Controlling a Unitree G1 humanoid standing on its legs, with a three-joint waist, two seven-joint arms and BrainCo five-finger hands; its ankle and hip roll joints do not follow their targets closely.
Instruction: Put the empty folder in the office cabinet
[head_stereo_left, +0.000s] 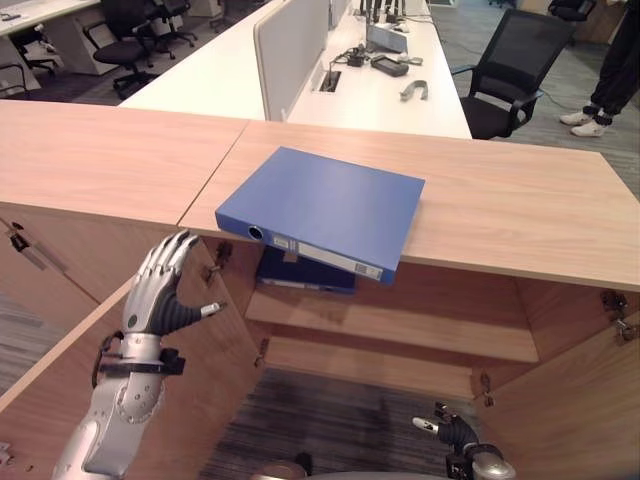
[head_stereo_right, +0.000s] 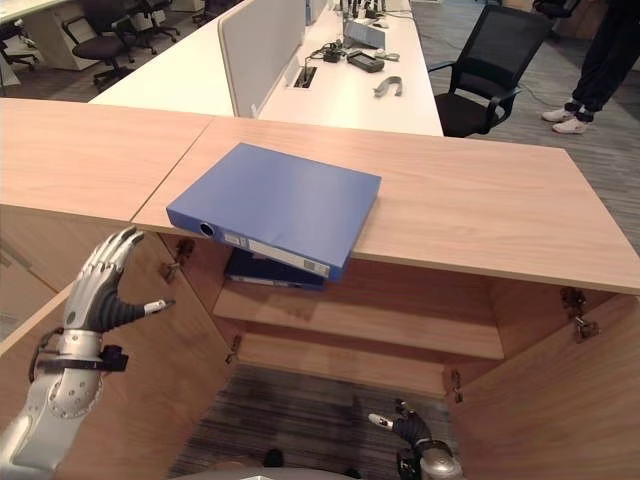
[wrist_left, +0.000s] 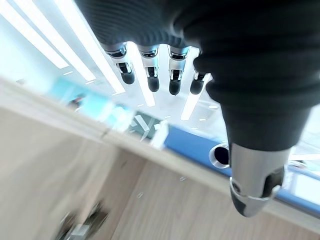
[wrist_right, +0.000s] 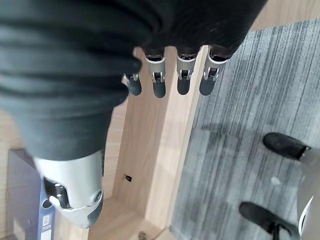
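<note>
A blue folder (head_stereo_left: 320, 205) lies flat on the wooden cabinet top (head_stereo_left: 500, 200), its spine corner hanging over the front edge above the open compartment. My left hand (head_stereo_left: 160, 290) is raised to the lower left of the folder, beside the open left door (head_stereo_left: 200, 390). It is open, with straight fingers, and does not touch the folder. In the left wrist view the folder's spine (wrist_left: 195, 145) shows past the fingers (wrist_left: 150, 77). My right hand (head_stereo_left: 455, 432) hangs low in front of the cabinet, open and holding nothing, its fingers (wrist_right: 165, 80) relaxed.
A second blue folder (head_stereo_left: 300, 272) lies on the upper shelf (head_stereo_left: 400, 325) inside the cabinet, under the overhanging one. The right door (head_stereo_left: 575, 390) stands open too. Behind the cabinet are a white desk (head_stereo_left: 380, 95), a black chair (head_stereo_left: 510, 70) and a standing person (head_stereo_left: 610, 70).
</note>
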